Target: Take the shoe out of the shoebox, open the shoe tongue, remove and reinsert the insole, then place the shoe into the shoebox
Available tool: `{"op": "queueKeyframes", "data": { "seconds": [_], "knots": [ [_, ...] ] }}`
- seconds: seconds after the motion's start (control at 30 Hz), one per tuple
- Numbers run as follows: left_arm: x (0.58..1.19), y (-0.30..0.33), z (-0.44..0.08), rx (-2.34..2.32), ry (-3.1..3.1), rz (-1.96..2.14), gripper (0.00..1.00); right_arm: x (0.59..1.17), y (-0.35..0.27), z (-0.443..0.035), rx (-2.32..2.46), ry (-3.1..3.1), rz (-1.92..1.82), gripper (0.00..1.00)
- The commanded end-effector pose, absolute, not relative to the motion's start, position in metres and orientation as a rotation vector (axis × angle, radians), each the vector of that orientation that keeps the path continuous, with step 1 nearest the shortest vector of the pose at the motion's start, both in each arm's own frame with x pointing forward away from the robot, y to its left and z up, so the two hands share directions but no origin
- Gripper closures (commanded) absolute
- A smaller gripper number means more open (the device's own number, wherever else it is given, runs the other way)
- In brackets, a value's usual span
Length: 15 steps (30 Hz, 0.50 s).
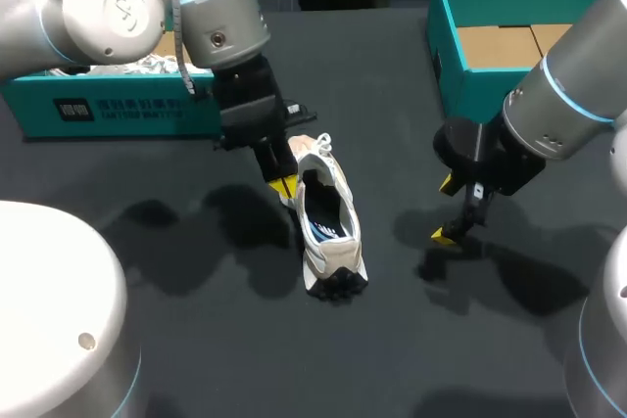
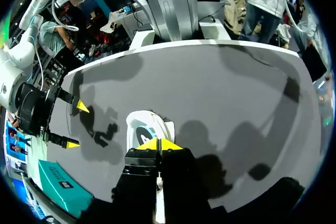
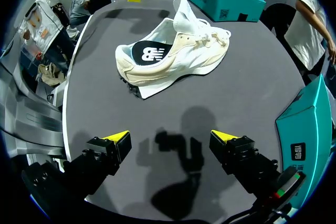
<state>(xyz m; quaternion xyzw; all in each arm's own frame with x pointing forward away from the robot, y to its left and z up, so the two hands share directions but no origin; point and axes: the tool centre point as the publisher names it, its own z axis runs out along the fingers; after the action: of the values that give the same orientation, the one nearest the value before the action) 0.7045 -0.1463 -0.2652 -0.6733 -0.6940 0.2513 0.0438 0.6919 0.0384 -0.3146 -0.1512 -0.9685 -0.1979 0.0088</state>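
Observation:
A cream and white shoe [image 1: 328, 232] lies on the dark table near its middle, heel toward the front edge. Its tongue [image 3: 184, 17] stands up and the opening shows a dark inside. My left gripper [image 1: 284, 186] is shut, its yellow tips pressed together at the shoe's left side near the collar. Nothing shows between them. In the left wrist view the shoe [image 2: 149, 127] lies just ahead of the left gripper [image 2: 158, 144]. My right gripper [image 1: 446, 209] hangs open to the right of the shoe and holds nothing. From the right wrist, the shoe [image 3: 173, 56] lies well ahead of the right gripper [image 3: 170, 137].
A teal shoebox [image 1: 446, 41] with a cardboard floor stands at the back right. A second teal box part [image 1: 108, 110] with white paper in it lies at the back left, behind my left arm. Bare table lies between the shoe and the right gripper.

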Motion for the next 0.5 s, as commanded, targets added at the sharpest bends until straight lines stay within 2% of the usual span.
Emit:
{"op": "queueKeyframes", "data": {
  "seconds": [0.03,0.2,0.5],
  "knots": [
    [0.706,-0.164,-0.270,-2.100,-2.070,0.638,1.00,0.690,0.038,-0.315,-0.473,-3.028,-0.618,0.00],
    [0.706,-0.164,-0.270,-2.100,-2.070,0.638,1.00,0.690,0.038,-0.315,-0.473,-3.028,-0.618,0.00],
    [0.704,-0.182,-0.315,-2.116,-1.952,0.512,1.00,0.690,0.038,-0.315,-0.473,-3.028,-0.618,0.00]
  ]
}}
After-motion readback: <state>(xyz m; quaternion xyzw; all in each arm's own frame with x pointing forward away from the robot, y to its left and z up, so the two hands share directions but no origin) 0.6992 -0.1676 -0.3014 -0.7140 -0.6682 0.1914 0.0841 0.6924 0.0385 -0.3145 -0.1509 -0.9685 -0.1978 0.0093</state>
